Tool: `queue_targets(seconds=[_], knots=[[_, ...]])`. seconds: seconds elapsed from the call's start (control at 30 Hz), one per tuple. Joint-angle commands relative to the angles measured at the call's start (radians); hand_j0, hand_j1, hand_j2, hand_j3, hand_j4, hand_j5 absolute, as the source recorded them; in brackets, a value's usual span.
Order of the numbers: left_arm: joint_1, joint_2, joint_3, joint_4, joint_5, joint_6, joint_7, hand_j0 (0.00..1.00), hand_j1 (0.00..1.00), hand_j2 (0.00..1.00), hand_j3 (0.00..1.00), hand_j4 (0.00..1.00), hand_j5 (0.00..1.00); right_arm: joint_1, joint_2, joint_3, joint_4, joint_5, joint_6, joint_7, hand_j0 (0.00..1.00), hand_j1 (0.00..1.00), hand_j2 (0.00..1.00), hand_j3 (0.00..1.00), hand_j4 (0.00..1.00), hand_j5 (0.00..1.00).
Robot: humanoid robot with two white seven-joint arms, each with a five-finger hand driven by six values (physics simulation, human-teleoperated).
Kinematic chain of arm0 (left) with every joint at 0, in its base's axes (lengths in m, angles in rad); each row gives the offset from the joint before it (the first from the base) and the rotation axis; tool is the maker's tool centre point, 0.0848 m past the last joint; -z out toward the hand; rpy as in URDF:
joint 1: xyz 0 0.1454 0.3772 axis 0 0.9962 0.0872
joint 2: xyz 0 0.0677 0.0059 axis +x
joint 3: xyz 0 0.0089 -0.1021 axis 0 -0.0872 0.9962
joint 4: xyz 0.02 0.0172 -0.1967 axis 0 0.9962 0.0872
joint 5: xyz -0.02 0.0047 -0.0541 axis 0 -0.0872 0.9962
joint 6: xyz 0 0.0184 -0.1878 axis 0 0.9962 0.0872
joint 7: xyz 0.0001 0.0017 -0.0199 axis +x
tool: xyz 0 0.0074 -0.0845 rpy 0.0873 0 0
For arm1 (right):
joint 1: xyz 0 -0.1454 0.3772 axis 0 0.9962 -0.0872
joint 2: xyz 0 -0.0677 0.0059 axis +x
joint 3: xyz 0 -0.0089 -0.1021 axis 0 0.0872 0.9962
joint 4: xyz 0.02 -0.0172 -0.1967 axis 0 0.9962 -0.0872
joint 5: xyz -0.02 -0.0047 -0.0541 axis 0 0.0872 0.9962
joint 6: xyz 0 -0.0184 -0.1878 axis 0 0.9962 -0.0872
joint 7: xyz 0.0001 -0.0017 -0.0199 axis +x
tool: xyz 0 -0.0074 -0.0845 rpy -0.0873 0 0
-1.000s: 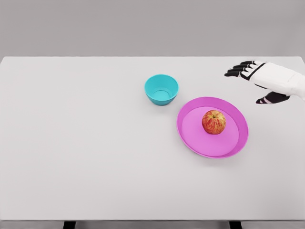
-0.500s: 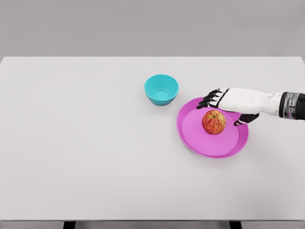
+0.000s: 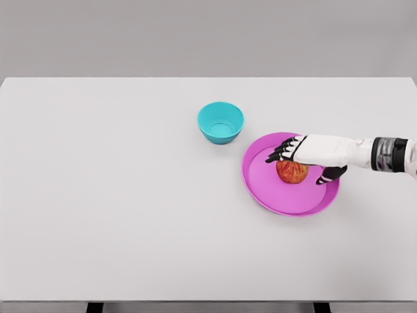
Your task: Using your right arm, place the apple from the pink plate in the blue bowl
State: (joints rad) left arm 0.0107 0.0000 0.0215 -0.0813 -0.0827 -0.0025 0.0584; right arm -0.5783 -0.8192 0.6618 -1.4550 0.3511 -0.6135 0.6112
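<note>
Right hand [image 3: 311, 151] over the apple [image 3: 292, 171] on the pink plate [image 3: 260, 179].
Fingers [image 3: 279, 152] spread, gripping nothing yet; the apple looks firm, smooth, likely to roll — best cupped around its middle.

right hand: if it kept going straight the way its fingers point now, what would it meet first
The white right hand points left and slightly back, fingers spread above the red-yellow apple on the round pink plate. Straight on, it would cross the plate's left rim; the small blue bowl sits farther up-left, probably off that line, though depth is unclear.
</note>
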Motion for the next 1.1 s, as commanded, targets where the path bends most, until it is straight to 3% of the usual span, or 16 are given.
queue_targets(seconds=[0.0,0.23,0.5,0.63,0.7,0.8,1.07], knots=[[0.000,0.000,0.000,0.000,0.000,-0.001,0.000,1.00,1.00,1.00,1.00,1.00,1.00,0.000,0.000,0.004,0.007,-0.006,0.003,0.000,1.00,1.00,1.00,1.00,1.00,1.00],[0.000,0.000,0.000,0.000,0.000,-0.001,0.000,1.00,1.00,1.00,1.00,1.00,1.00,-0.055,0.028,0.045,0.041,-0.006,0.003,0.000,1.00,1.00,1.00,1.00,1.00,1.00],[0.000,0.000,0.000,0.000,0.000,-0.001,0.000,1.00,1.00,1.00,1.00,1.00,1.00,-0.057,0.032,0.061,0.061,-0.006,0.003,0.000,0.99,0.99,0.99,0.99,0.99,0.99],[0.000,0.000,0.000,0.000,0.000,-0.001,0.000,1.00,1.00,1.00,1.00,1.00,1.00,-0.057,0.032,0.064,0.062,-0.006,0.003,0.000,0.60,0.60,0.60,0.60,0.60,0.60],[0.000,0.000,0.000,0.000,0.000,-0.001,0.000,1.00,1.00,1.00,1.00,1.00,1.00,-0.057,0.032,0.064,0.062,-0.006,0.003,0.000,0.49,0.49,0.49,0.49,0.49,0.49],[0.000,0.000,0.000,0.000,-0.002,-0.001,0.000,1.00,1.00,1.00,1.00,1.00,1.00,-0.057,0.032,0.067,0.062,-0.006,0.003,0.000,0.45,0.45,0.45,0.45,0.45,0.45],[0.000,0.000,0.000,0.000,0.000,-0.001,0.000,1.00,1.00,1.00,1.00,1.00,1.00,-0.078,0.031,0.064,0.058,-0.014,0.003,0.000,0.45,0.45,0.45,0.45,0.45,0.45]])
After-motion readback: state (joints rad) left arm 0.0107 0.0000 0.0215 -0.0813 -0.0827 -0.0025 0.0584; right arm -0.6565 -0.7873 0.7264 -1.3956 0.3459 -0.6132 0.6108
